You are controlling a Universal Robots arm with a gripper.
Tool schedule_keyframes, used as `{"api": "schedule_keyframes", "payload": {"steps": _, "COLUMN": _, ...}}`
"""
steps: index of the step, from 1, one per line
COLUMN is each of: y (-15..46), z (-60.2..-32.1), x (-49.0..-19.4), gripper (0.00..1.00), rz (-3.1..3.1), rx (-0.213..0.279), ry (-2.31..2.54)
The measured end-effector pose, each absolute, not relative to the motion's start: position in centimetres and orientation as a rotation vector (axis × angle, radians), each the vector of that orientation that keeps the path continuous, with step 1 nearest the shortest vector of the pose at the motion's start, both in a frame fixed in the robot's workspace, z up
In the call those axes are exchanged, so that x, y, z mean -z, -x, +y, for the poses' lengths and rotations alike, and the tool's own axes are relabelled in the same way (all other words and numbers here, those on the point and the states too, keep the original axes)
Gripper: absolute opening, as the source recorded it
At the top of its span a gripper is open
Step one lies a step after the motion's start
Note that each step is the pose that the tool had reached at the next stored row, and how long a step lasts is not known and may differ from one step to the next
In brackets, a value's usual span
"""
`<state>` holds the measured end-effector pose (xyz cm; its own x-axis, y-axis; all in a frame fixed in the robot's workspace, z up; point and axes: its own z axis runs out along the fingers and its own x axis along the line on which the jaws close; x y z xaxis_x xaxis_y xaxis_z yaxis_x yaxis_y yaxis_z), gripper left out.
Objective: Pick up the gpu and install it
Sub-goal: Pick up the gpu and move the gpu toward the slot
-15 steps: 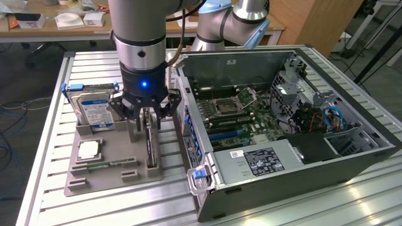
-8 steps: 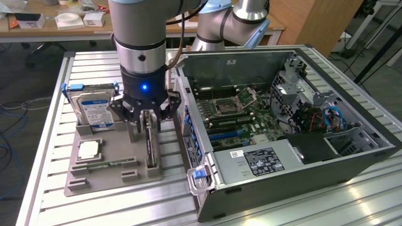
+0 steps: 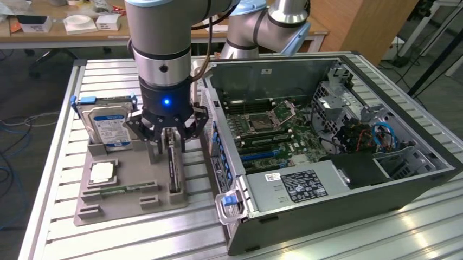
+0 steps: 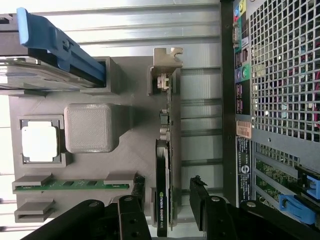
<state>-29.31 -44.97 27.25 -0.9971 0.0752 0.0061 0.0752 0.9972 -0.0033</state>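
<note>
Now we see the gripper (image 3: 172, 143), fingers released and wide, astride the gpu (image 3: 173, 173), which stands on edge in the gray holder (image 3: 119, 211) at the exterior view's left of the computer case (image 3: 326, 222).

Dark gpu (image 3: 173, 162) edge-up in holder (image 3: 123, 208)

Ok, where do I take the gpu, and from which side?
Take the gpu by its upper long edge, jaws across its two flat faces, coming straight down. It stands on edge in the holder, thin and blade-like, top edge free. The open gripper hangs over it.
</note>
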Motion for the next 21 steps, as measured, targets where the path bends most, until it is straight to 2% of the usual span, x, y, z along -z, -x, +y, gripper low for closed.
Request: {"api": "schedule_keyframes", "payload": {"steps": 21, "y": 29.31, "z": -44.97, "x": -26.31, "gripper": 0.49, "rz": -3.133, "rx": -0.005, "ry": 0.118}}
